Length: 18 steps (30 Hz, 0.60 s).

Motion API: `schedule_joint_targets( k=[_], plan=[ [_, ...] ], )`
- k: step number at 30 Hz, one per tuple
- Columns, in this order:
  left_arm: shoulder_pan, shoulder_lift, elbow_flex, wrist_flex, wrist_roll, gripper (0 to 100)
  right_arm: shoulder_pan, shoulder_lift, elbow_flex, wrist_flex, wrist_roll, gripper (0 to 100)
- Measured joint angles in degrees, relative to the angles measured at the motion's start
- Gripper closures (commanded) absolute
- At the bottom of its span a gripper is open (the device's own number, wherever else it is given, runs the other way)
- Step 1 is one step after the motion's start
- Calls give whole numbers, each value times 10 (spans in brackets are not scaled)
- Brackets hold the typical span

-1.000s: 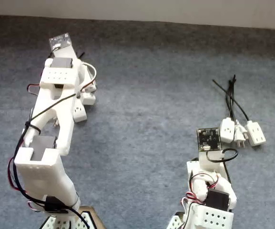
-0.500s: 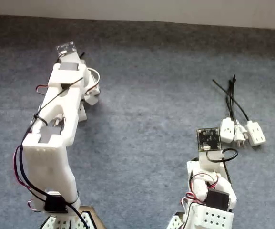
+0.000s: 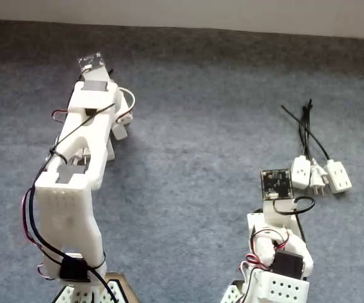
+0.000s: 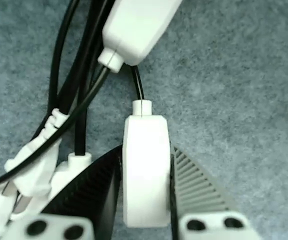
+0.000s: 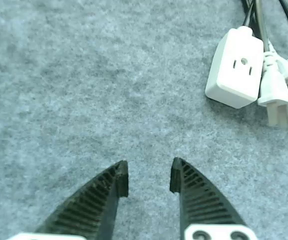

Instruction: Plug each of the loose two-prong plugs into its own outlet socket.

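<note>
The left claw (image 4: 144, 152) clamps a white socket block (image 4: 144, 200) by its sides, toward ten o'clock on the grey surface (image 3: 200, 126). A black cord (image 4: 138, 87) leaves the block's end. A second socket (image 4: 136, 30) and a white plug (image 4: 31, 170) lie just beside it among other cords (image 4: 79, 100). The right claw (image 5: 148, 175) hangs open and empty over the surface. Near three o'clock, a loose plug (image 3: 319, 178) lies between an inner socket (image 3: 301, 172) and an outer socket (image 3: 338, 177).

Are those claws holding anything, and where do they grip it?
The left gripper clamps a white socket block across its long sides, away from its cord. The right gripper is open, holding nothing.
</note>
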Motion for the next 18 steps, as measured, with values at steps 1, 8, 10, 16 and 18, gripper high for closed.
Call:
schedule_joint_targets(
  k=[1,8,10,16,18],
  plan=[
    [10,0,-7,10,0,994,0,0,0,0,0,848],
    [122,-22,-45,93,0,994,0,0,0,0,0,848],
    [165,-34,-45,98,-1,994,0,0,0,0,0,848],
    [298,-39,-45,100,-48,994,0,0,0,0,0,848],
    [336,-39,-46,100,-56,994,0,0,0,0,0,848]
  ],
)
